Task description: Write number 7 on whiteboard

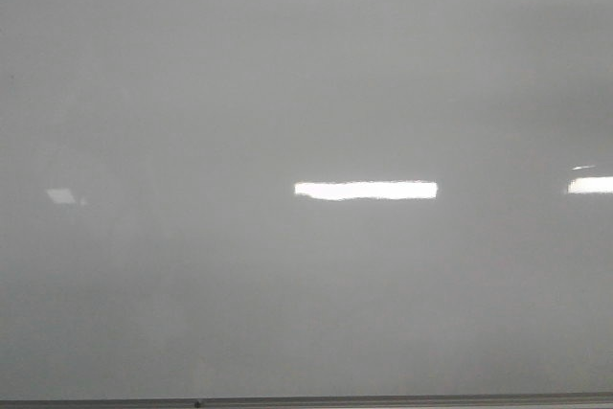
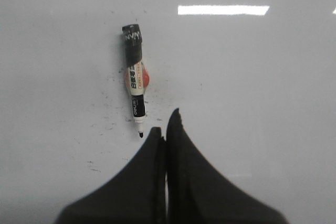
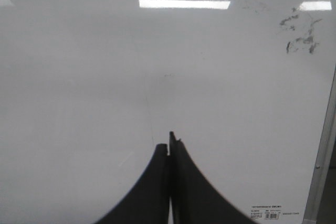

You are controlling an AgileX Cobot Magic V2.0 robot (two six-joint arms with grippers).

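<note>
Whiteboard [image 1: 306,93] fills the front view: glossy pale grey, bright light reflections [image 1: 365,190], thin metal frame edge [image 1: 383,399] along the bottom. No arm shows in this view, and no drawn 7 shows in any view.

Left wrist view: left gripper [image 2: 165,129] with fingers pressed together, holding nothing. Uncapped black-tipped marker [image 2: 134,93] lies flat on the board just beyond the fingertips, apart from them (an orange-red round object [image 2: 147,78] sits partly under its barrel). Faint ink specks around it.

Right wrist view: right gripper [image 3: 169,141] likewise pressed together, empty. Dark smudges [image 3: 299,38] near the board's frame edge [image 3: 325,145]; small label [image 3: 266,212] by the corner.
</note>
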